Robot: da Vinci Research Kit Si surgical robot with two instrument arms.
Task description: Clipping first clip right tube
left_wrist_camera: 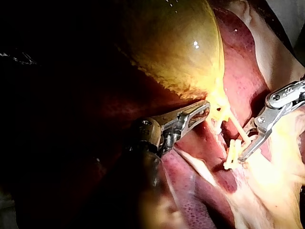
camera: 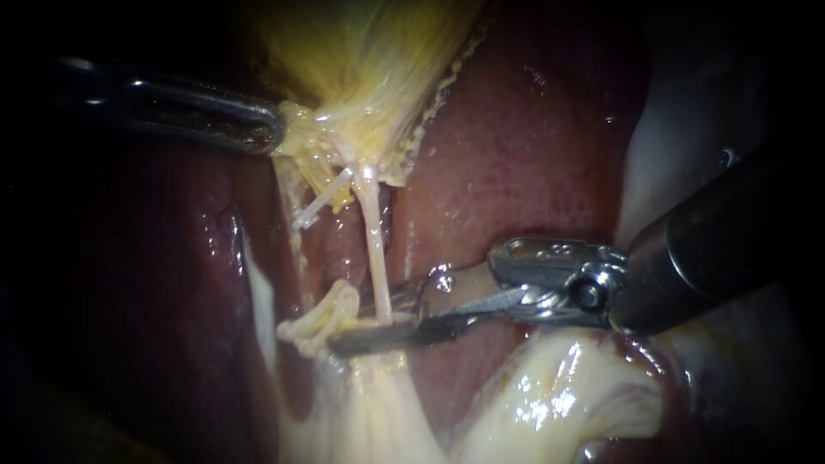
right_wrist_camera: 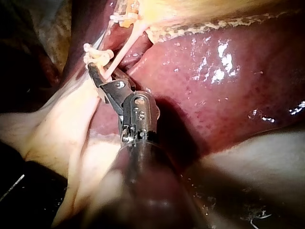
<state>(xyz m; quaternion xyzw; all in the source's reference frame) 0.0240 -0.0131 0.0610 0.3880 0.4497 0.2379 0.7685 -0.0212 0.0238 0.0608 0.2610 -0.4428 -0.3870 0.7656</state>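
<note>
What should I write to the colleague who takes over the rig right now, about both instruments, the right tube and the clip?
Left instrument: jaws shut on the gallbladder at its narrow end, holding it taut.
Right instrument: jaws open, with the right tube passing between them near its lower end.
Pale clips sit just beside the jaw tips, on the neighbouring tissue.
Done: the jaws are placed around the right tube.
Left: no clip shows on the right tube yet. Probably close the jaws to set it, then draw back gently.
</note>
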